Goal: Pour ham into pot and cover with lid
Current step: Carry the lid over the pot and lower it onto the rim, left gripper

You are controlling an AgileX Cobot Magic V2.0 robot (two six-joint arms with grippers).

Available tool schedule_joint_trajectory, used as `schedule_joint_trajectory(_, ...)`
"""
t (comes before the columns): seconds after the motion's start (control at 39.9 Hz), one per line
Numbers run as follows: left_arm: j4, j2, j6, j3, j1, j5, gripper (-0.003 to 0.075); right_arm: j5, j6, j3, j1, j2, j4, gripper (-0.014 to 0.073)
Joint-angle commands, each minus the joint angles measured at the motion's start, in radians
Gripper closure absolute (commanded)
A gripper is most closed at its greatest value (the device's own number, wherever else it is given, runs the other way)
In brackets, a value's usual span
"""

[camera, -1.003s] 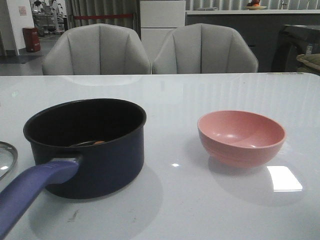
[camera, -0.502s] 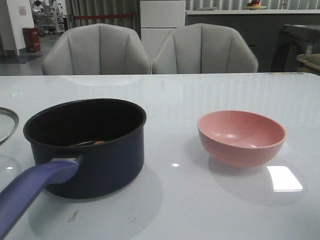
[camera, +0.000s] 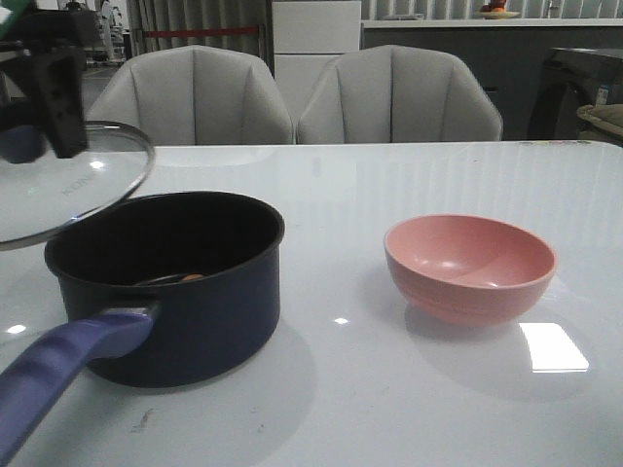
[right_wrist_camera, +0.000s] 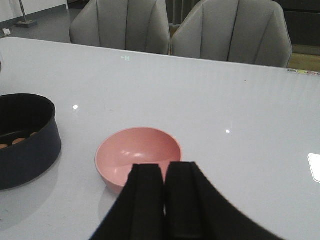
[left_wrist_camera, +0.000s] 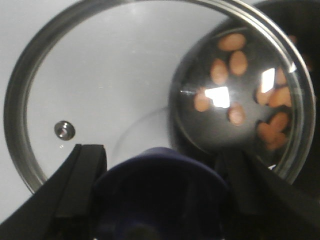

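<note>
I see the lid [left_wrist_camera: 120, 90] as clear glass with a shiny steel rim and a small metal vent rivet; its knob [left_wrist_camera: 160, 192] looks smooth matt plastic. The pot [camera: 185, 302] has a matt black inside and a slightly glossy navy outside. Pink bowl [camera: 470, 265] reads as smooth satin plastic. The table [camera: 389, 389] is white, glossy, mirror-like. Grey chairs [camera: 292, 97] look like padded cloth.

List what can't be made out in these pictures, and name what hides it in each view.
- Ham count: front view, the pot wall hides nearly all; in the left wrist view glare on the lid hides parts of the slices.
- Left hand contact on the knob: cut by the frame edge.
- Lid: front view, its left part runs off the edge.
- Pot handle end: front view, cut off.
- Right hand: absent from the front view.
</note>
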Motion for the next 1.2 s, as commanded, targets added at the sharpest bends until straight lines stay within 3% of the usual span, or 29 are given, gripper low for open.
schedule_joint_trajectory(0.0, -0.009, -0.023, 0.003, -0.035, -0.069, 0.03, 0.0606, -0.075, -0.009, -0.025, 0.0, 0.009, 0.006, 0.0443)
schedule_joint_trajectory(0.18, -0.043, 0.004, 0.003, -0.051, -0.123, 0.021, 0.0606, -0.075, -0.009, -0.025, 0.0, 0.009, 0.006, 0.0443)
schedule_joint_trajectory(0.53, -0.12, 0.07, 0.003, -0.173, -0.134, 0.05, 0.0606, -0.075, -0.009, -0.025, 0.0, 0.009, 0.006, 0.0443)
schedule_joint_trajectory(1.18, -0.08, 0.106, 0.003, -0.173, -0.172, 0.05, 0.0605, -0.075, -0.009, -0.025, 0.0, 0.009, 0.006, 0.0443)
